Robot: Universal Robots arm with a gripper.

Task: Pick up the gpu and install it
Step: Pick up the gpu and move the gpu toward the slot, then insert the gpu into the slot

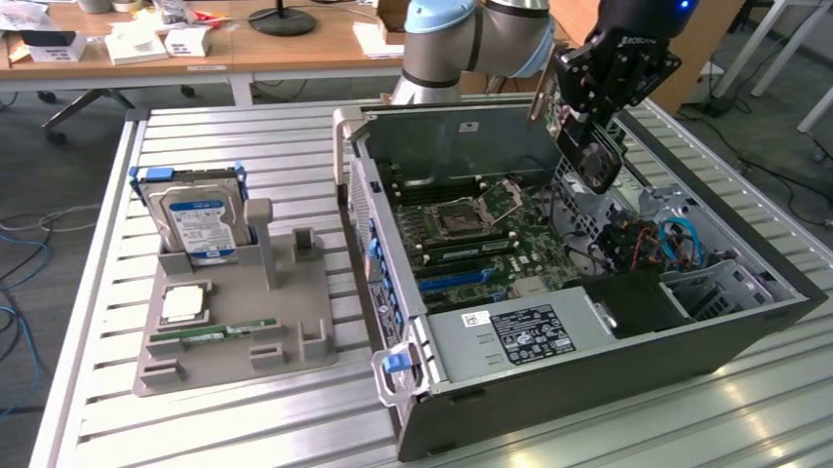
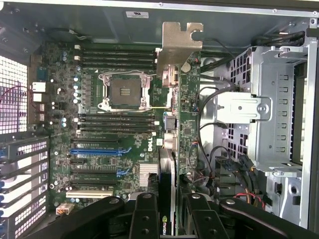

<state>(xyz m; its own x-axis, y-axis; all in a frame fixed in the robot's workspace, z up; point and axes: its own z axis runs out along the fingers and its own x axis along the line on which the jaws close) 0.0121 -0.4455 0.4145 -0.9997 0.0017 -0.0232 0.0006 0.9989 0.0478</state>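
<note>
- The table (image 1: 234, 429), slatted metal, carries everything in the exterior view; desks and chairs stand behind it.
- The computer case (image 1: 586, 380) lies on its side with the panel off. The exterior view gives its outside walls and its place on the table. The wrist view looks straight down into its floor (image 2: 99, 22).
- The arm (image 1: 482, 34) reaches in from the far side, over the back of the case.
- The motherboard (image 1: 475, 229) is seen at a slant from outside. The wrist view lays it flat (image 2: 60, 144), with the blue expansion slots (image 2: 94, 149) and rows of memory slots readable.
- A grey holder tray (image 1: 221, 356) sits on the exterior view's left of the case, well apart from it.
- The hard drive (image 1: 198, 222) stands upright at the tray's far end.
- The gpu (image 1: 592, 156) hangs tilted above the far end of the case, clear of the board, cooler face towards the camera. The wrist view takes it edge-on (image 2: 188, 109), its silvery bracket (image 2: 178, 42) at the end farthest from the claw.
- The gripper (image 1: 592, 112) is closed on the card. In the wrist view (image 2: 172, 204) the black fingers (image 2: 144, 214) press the card from both sides, partway closed.
- The empty processor socket (image 2: 124, 92) lies beside the card's line.
- A processor chip (image 1: 182, 304) and a green memory stick (image 1: 215, 333) lie on the tray.
</note>
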